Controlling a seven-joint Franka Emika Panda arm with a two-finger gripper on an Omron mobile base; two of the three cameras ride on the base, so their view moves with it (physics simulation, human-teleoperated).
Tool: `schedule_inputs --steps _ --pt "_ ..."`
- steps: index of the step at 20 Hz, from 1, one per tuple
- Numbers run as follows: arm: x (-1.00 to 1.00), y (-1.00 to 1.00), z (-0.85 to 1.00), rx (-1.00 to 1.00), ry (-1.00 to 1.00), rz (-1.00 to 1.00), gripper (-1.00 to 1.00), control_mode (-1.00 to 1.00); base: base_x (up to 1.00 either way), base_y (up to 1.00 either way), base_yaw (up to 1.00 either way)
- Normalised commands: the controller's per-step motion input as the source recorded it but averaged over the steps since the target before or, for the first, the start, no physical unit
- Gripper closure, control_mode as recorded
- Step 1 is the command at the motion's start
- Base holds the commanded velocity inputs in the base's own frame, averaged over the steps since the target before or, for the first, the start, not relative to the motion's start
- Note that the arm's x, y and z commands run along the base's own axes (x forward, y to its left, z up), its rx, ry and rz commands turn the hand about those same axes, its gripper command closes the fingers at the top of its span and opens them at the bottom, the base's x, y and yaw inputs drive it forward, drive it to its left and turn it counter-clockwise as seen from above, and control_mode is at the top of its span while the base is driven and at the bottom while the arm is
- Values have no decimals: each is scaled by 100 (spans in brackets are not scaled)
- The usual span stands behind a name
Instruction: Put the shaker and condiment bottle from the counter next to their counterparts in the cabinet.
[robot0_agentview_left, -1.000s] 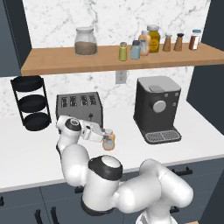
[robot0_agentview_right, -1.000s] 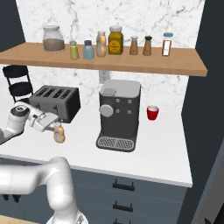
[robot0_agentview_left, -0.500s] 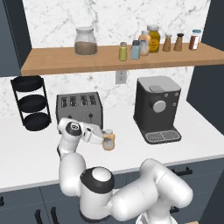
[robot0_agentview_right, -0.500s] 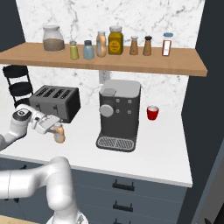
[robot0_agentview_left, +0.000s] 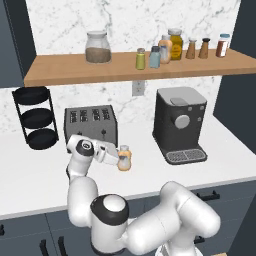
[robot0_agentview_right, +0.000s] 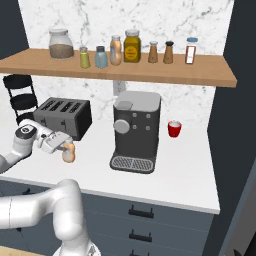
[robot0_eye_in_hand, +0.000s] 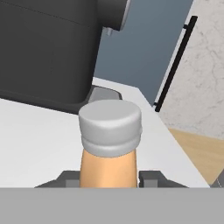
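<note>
The condiment bottle (robot0_agentview_left: 124, 159) (robot0_agentview_right: 69, 153), squat and orange with a pale grey cap (robot0_eye_in_hand: 110, 124), is just rising off the white counter (robot0_agentview_left: 30, 175) in front of the toaster. My gripper (robot0_agentview_left: 120, 160) (robot0_agentview_right: 65, 149) (robot0_eye_in_hand: 109, 177) reaches it from the left, level with the counter. It is shut on the bottle's body, one finger (robot0_eye_in_hand: 70, 177) pressed to each side. The yellow-green shaker (robot0_agentview_left: 140, 59) (robot0_agentview_right: 85, 57) stands on the cabinet shelf (robot0_agentview_left: 60, 72) beside the pale blue shaker (robot0_agentview_left: 155, 57). Right of that is the orange counterpart bottle (robot0_agentview_left: 165, 49).
A toaster (robot0_agentview_left: 90, 125) stands just behind the bottle and a black coffee machine (robot0_agentview_left: 179, 125) to its right. A black tiered stand (robot0_agentview_left: 35, 117) is at the far left, a red cup (robot0_agentview_right: 173, 129) beyond the machine. The shelf also holds a glass jar (robot0_agentview_left: 97, 47), an amber jar (robot0_agentview_left: 175, 44) and brown shakers (robot0_agentview_left: 197, 48).
The fingers, wide open around the bottle before, have closed onto it. The bottle has just begun to rise from its spot on the counter.
</note>
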Motion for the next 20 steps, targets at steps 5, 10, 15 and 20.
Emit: schedule_inputs --steps 5,10,15,20 --pt "-1 0 0 0 0 0 100 -100 0 0 0" --pt "-18 0 6 0 0 1 100 -100 0 0 0" --pt "-24 0 24 0 0 9 100 -100 0 0 0" --pt "-22 0 39 0 0 19 100 -100 0 0 0"
